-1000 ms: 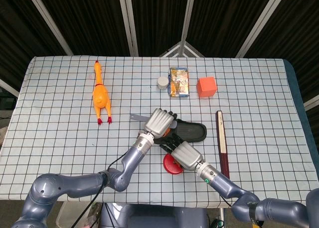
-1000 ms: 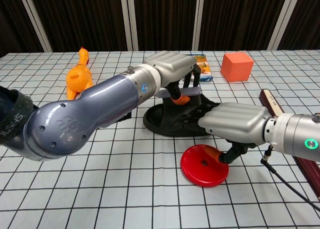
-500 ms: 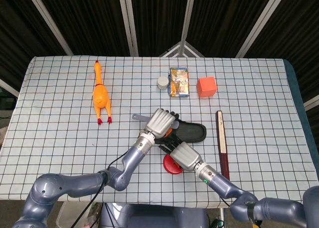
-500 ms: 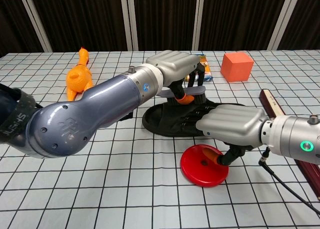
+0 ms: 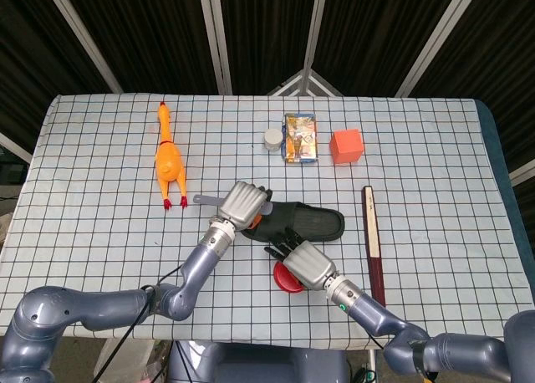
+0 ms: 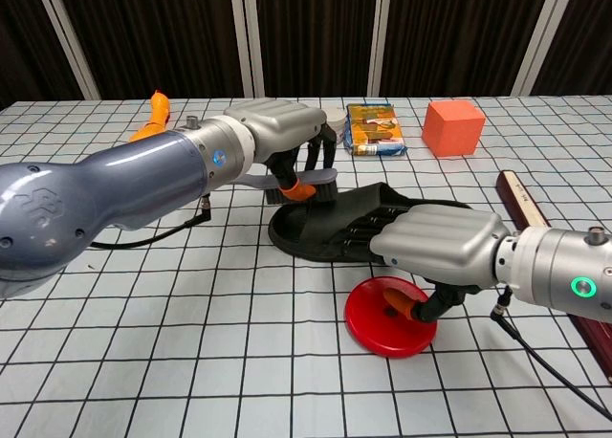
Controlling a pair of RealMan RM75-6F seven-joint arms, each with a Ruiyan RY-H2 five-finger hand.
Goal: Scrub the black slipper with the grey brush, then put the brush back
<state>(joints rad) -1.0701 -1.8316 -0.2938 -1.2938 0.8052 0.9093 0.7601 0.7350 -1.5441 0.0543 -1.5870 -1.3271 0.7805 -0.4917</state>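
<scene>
On the table [image 5: 100, 232], the slipper [image 5: 305, 223] lies near the middle, with the left hand [image 5: 241, 204] holding the brush [image 6: 287, 179] over its left end and the right hand [image 5: 303, 261] resting on its near edge. A disc [image 6: 387, 329] lies just in front of the slipper, under the right hand. A toy chicken [image 5: 168, 159] lies to the left. Behind the slipper sit a small jar [image 5: 272, 139], a packet [image 5: 301, 137] and a cube [image 5: 346, 145], in a row from left to right. A long stick [image 5: 372, 237] lies to the right of the slipper.

L hand [image 6: 277, 132] w/ grey brush [image 6: 287, 179] slid left, off mid-slipper [image 6: 330, 226] to its end.
</scene>
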